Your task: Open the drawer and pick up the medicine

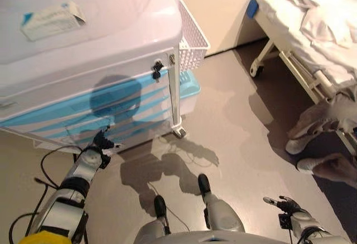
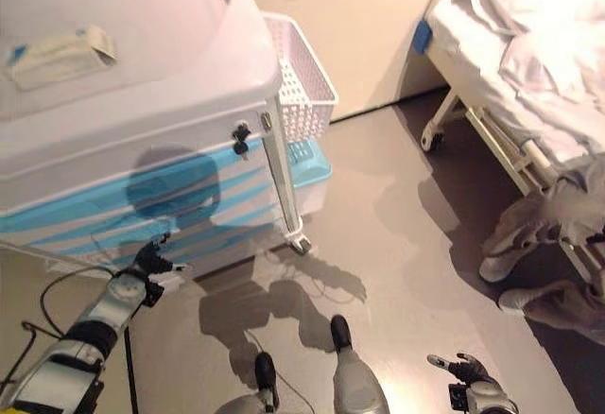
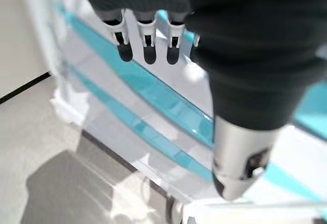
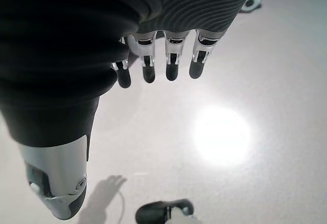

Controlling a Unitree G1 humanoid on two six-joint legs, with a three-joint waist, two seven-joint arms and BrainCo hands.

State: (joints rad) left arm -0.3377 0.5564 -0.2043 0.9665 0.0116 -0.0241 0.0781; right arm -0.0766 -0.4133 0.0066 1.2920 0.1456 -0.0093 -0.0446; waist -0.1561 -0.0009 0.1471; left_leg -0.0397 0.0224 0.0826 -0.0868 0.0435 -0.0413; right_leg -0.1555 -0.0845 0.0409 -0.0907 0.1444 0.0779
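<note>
Reaching near the low blue drawer [image 1: 83, 122] of the cart [image 1: 111, 43], the left hand [image 1: 102, 142] has loose fingers. The right hand [image 1: 284, 205] hangs open over the floor [image 1: 234, 138].

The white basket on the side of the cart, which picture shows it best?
The right eye view shows the white basket best: its whole mesh and rim hang clear on the cart. The left eye view shows it too, nearer that picture's top. Neither wrist view shows it.

Both robot hands [image 1: 103, 142] [image 1: 283, 204] relaxed, empty
</note>
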